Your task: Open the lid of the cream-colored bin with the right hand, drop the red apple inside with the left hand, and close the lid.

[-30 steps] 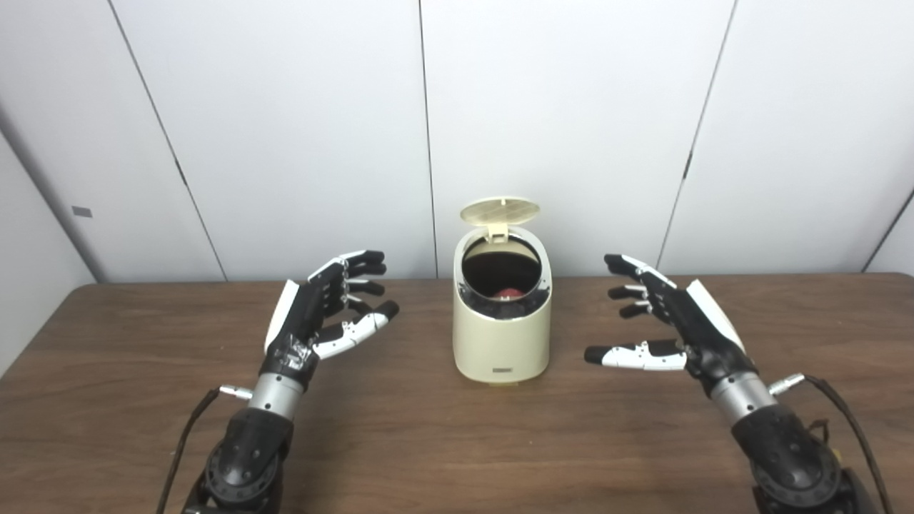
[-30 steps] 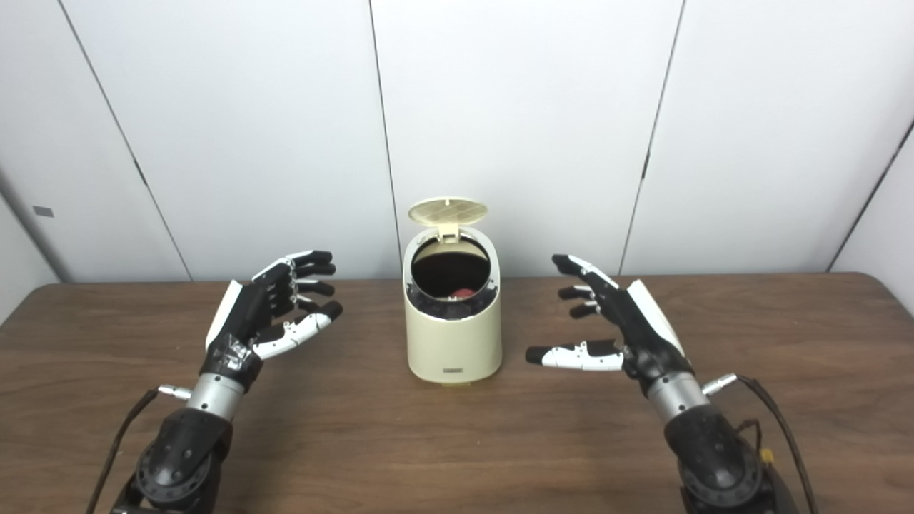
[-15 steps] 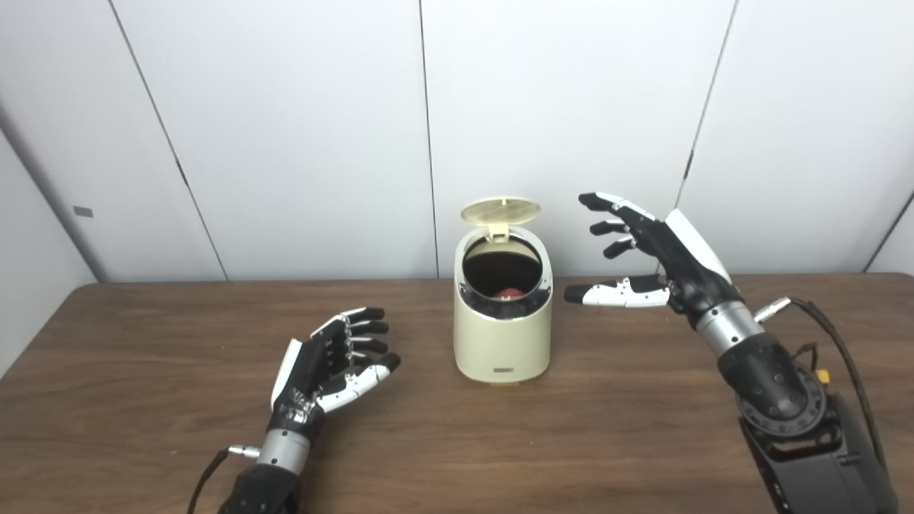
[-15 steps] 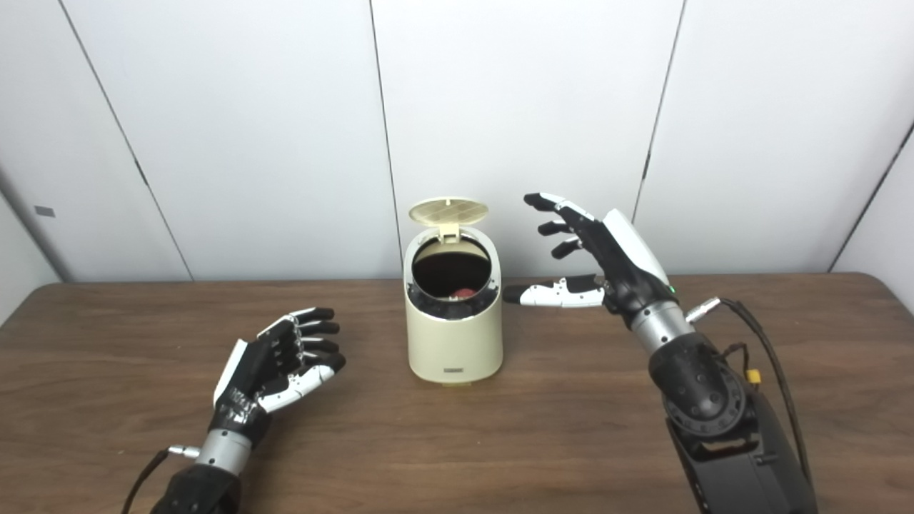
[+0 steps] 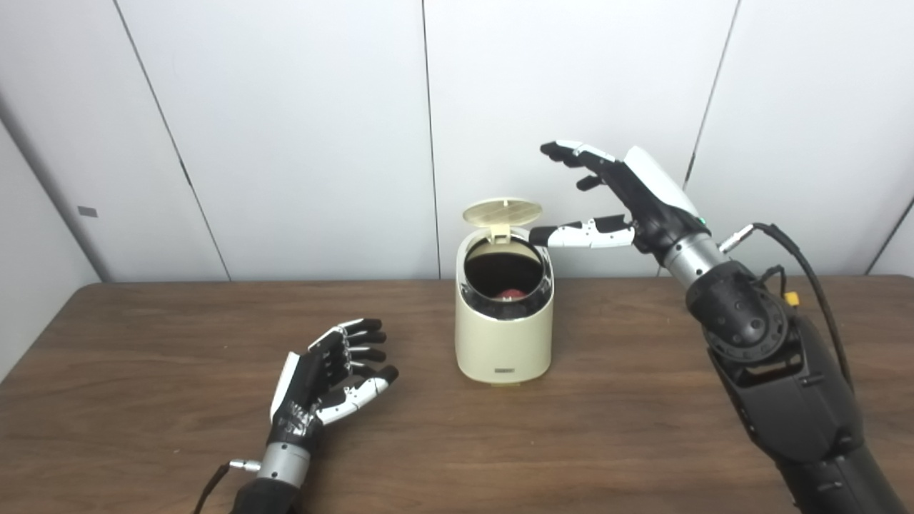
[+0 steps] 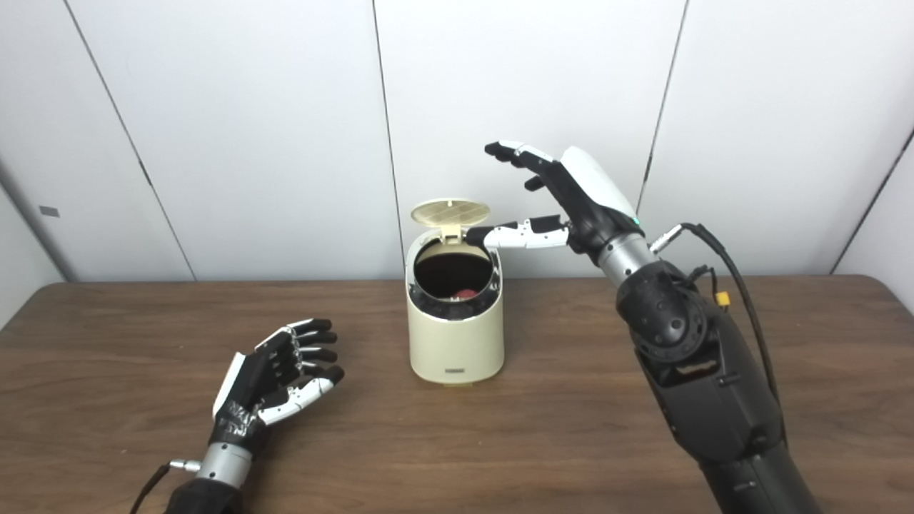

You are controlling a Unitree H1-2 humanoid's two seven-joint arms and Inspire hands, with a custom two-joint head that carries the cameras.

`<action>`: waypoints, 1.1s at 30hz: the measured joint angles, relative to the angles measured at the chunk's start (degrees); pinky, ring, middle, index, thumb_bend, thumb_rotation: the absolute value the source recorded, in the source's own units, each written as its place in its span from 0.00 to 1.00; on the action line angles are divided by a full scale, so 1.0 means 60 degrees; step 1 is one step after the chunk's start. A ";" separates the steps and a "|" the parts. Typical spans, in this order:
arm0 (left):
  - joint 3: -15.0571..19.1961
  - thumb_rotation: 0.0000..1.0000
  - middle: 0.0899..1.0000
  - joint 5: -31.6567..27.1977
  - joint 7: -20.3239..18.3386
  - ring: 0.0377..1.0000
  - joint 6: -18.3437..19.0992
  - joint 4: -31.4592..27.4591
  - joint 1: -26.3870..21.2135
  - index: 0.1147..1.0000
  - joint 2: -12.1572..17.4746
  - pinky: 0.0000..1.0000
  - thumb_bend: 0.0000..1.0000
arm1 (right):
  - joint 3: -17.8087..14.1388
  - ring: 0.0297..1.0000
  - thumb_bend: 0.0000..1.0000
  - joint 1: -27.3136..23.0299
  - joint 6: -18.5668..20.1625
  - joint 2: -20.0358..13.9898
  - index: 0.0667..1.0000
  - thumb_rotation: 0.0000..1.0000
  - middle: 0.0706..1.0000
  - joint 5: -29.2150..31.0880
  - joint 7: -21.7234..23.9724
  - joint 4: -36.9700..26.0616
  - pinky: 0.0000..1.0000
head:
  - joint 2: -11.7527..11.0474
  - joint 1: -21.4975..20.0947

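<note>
Cream-colored bin [image 5: 504, 335] stands lid [image 5: 502, 210] up, red apple [image 5: 509, 294] inside; right robot hand [image 5: 628, 200] and left robot hand [image 5: 325, 375] both open, empty

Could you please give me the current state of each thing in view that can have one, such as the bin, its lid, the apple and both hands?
cream-colored bin: upright on the table, mouth uncovered.
lid: open, tipped back on its hinge.
red apple: inside the bin, only partly visible.
left hand: open, empty, low over the table.
right hand: open, empty, raised beside the lid, not clearly touching it.
</note>
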 measured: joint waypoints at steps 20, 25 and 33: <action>-0.0010 0.07 0.67 0.0041 -0.0057 0.62 -0.0026 0.0020 -0.0018 0.70 -0.0021 0.51 0.62 | 0.1070 0.94 0.71 -0.0545 -0.0520 -0.0183 0.81 0.60 0.86 -0.0835 0.1164 0.0117 0.82 | 0.0044 0.0059; 0.0005 0.06 0.67 0.0046 -0.0052 0.63 -0.0009 0.0020 -0.0019 0.70 -0.0020 0.52 0.61 | 0.1073 0.95 0.71 -0.0468 -0.0729 -0.0226 0.80 0.60 0.85 -0.0854 0.1216 -0.0007 0.82 | 0.0073 0.0059; 0.0006 0.08 0.66 0.0073 -0.0029 0.62 -0.0010 0.0021 -0.0022 0.69 -0.0015 0.52 0.62 | 0.1069 0.97 0.71 -0.0127 -0.0788 -0.0344 0.80 0.59 0.83 -0.0883 0.1579 -0.0634 0.83 | 0.0190 0.0073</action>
